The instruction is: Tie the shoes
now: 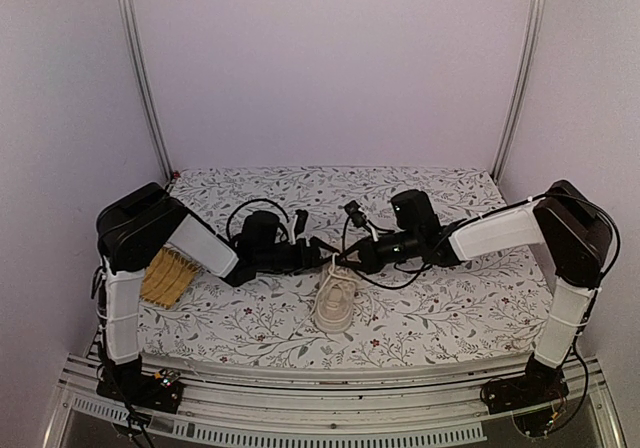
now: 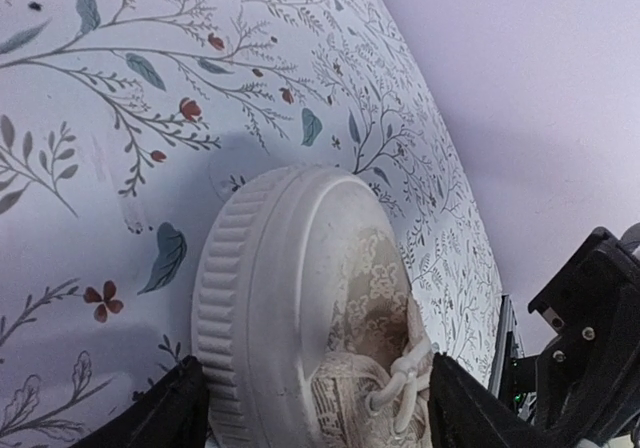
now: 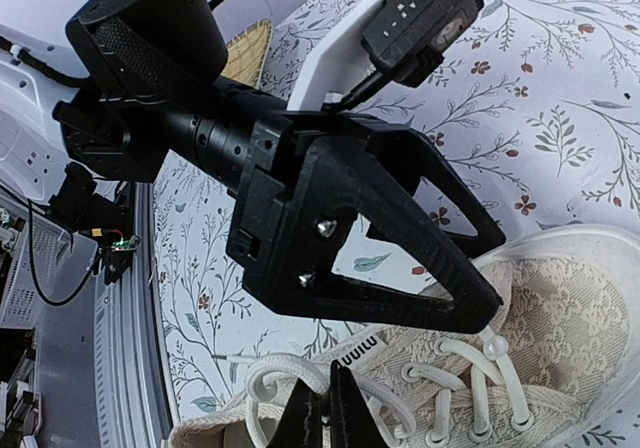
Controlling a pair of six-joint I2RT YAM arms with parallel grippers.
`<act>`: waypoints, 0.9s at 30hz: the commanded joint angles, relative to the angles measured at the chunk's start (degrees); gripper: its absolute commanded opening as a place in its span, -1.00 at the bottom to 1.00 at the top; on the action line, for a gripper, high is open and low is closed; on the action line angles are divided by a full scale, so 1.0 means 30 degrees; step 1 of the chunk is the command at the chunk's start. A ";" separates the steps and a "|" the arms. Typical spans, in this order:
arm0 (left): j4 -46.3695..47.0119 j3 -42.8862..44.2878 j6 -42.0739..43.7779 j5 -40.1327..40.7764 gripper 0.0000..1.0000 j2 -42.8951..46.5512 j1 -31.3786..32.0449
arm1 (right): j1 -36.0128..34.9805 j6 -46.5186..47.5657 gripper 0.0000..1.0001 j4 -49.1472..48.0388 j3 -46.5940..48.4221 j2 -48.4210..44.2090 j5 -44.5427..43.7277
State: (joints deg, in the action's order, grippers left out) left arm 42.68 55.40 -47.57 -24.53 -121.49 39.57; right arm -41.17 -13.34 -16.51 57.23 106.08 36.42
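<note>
The left fingers [image 2: 165, 416] stand released astride the shoe [image 2: 290, 288], seemingly to steady it on the desk [image 2: 100, 118]. The right fingers [image 3: 348, 420] are clenched by a lace [image 3: 262, 378] loop, probably for pulling.

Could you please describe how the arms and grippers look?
The left arm and right arm have bulky black joint housings and white sleeved links. Loose black cables loop by the wrists. The left gripper has black, hollow triangular fingers with silver screws; a white bracket carries a black camera.
</note>
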 commanded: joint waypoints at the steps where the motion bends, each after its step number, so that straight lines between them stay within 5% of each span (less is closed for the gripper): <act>1: 0.0822 -0.0417 0.0670 -0.0020 0.50 0.0589 -0.0211 | 0.0064 -0.0316 -0.95 -0.0326 -0.0491 -0.0776 -0.0504; 7: -0.0518 -0.3106 0.2614 0.2899 0.53 0.4802 -0.0262 | 0.0070 -0.0416 -0.95 -0.0303 -0.0337 -0.0646 -0.0707; 12: -0.0937 -0.3951 0.3755 0.2851 0.48 0.7151 0.0443 | 0.0041 -0.0514 -0.95 -0.0354 -0.0052 -0.0431 -0.0758; 21: -0.2900 -0.2156 0.4224 0.1724 0.01 0.6492 0.1668 | 0.0061 -0.0569 -0.95 -0.0347 0.0426 0.0002 -0.0474; 27: -0.3189 -0.1238 0.4006 0.1125 -0.11 0.5488 0.1830 | 0.0018 -0.0562 -0.95 -0.0383 0.0420 0.0059 -0.0356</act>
State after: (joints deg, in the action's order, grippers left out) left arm 34.94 49.25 -36.12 -19.53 -102.89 44.40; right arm -41.17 -14.50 -16.78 57.06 105.75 34.83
